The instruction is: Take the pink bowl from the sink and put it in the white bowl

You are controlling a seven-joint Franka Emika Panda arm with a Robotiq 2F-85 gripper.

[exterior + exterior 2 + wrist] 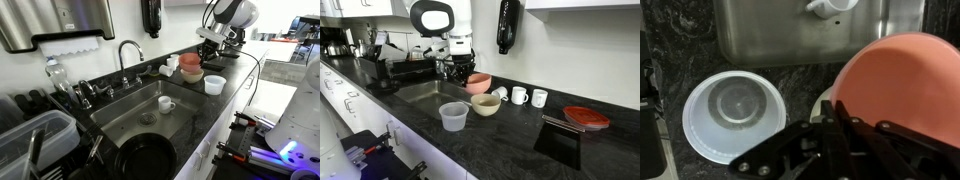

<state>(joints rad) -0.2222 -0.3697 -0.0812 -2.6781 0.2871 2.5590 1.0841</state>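
Below your hand (463, 72), the pink bowl (478, 83) hangs clear of the sink (770, 30), at the white bowl (485, 104).

Your hand looks clamped on the pink bowl's rim: in the wrist view the fingers (790, 150) meet at its edge, though the contact point is too dark to be sure. Holding it by the rim lets the bowl tilt away from the hand, ready to be set into the white bowl, which sits just below and in front of it on the desk (520, 140). Your arm comes from above with the wrist pointing almost straight down. A plastic cup (735, 115) stands off to one side of the hand, apart from both bowls.
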